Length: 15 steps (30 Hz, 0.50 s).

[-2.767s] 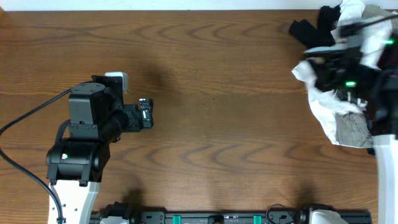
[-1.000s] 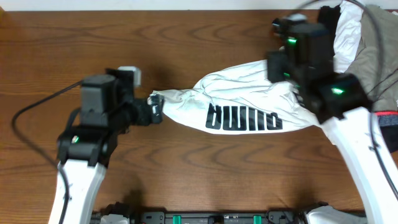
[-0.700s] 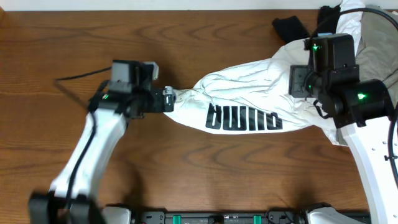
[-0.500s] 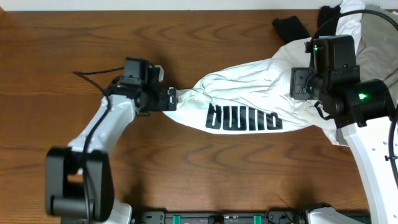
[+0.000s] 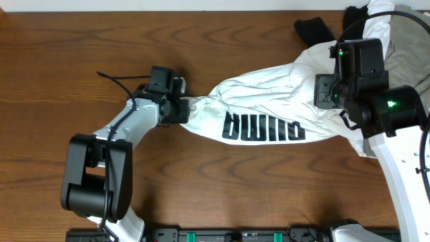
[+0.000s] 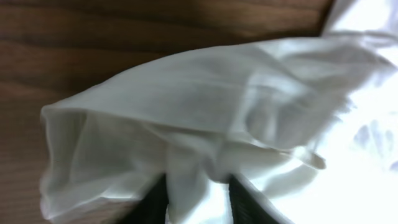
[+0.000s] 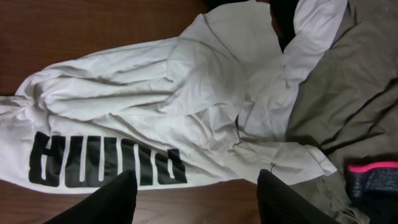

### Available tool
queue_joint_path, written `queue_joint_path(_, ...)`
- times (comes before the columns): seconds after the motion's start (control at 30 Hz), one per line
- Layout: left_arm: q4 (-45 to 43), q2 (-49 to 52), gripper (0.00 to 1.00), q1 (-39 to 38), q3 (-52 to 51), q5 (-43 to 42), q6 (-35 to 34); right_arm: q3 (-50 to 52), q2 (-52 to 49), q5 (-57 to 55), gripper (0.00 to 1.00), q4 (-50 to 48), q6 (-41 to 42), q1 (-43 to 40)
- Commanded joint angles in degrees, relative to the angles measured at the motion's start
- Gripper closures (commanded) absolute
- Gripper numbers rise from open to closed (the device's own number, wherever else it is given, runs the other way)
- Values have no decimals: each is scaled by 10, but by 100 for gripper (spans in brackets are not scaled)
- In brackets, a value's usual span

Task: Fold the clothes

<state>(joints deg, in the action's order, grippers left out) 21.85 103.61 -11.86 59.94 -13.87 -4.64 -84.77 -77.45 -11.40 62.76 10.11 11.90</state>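
Left of centre on the counter [image 5: 235, 40], the left gripper [image 5: 183, 109] sits at the left tip of the white shirt [image 5: 269, 101]. From its base at the near-left edge the left arm doubles back at the elbow, then reaches away and to the right, only as far as left of centre, forearm low, wrist pointing right along the shirt. Left wrist view: both dark fingers [image 6: 152, 199] at the bottom of frame with a ridge of white fabric bunched between them, so this gripper is closed on a fold just inside the shirt's open, tube-like end. Shirt is stretched left-right across the middle of the counter, wrinkled, black block lettering face up on its near side. Its right end passes under the right arm and runs up into the heap in the far-right corner. From the near-right edge the right arm comes up, wrist block with green lights over the shirt's right part, camera looking down. Right gripper [image 7: 196, 199]: fingers spread wide, holding nothing, above the shirt near the right end of the lettering. In the heap: grey-khaki garment [image 7: 348, 81] touching the shirt's right side, black garment [image 7: 283, 18] at the far edge against the shirt, dark garment with a pink-red band [image 7: 372, 177] nearest the right edge.
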Motion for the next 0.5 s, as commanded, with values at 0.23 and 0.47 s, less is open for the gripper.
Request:
queue_joint_path(0.23,8,-65,94,10,41,117,-2,-3,3,-3,40,2,8,-5)
queue_joint_path(0.47,5,-114,94,88,121,163,-2,-3,3,-4,41,8,8,-5)
